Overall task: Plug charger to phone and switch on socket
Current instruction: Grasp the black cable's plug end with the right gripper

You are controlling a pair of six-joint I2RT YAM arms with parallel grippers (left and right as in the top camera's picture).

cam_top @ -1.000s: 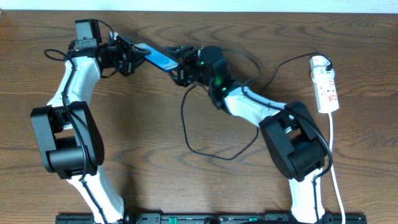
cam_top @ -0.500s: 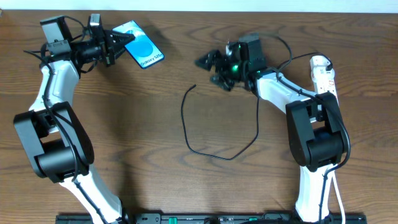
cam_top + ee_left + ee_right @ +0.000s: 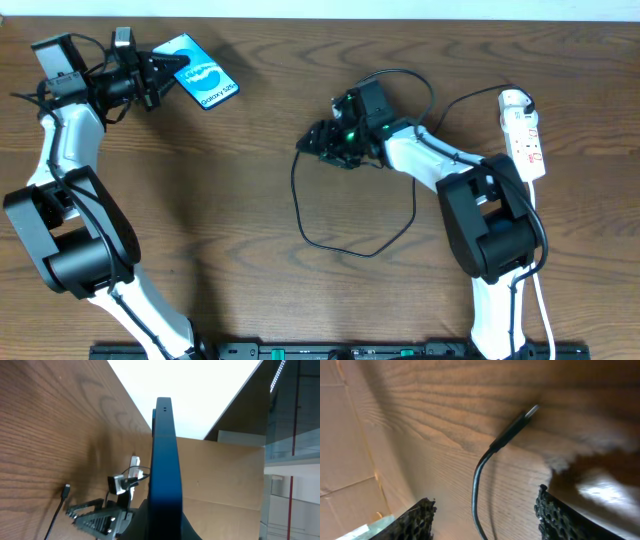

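Overhead is showing nothing plugged into the phone yet. The left tool is pinching the phone at the far-left corner, blue screen up (it looks raised off the surface). The charger is lying looped mid-surface, with its plug tip loose. The right tool is hovering over that tip, fingers spread and gripping nothing. The socket is sitting untouched at far right; I can't read its switch state. Both steps are pending.
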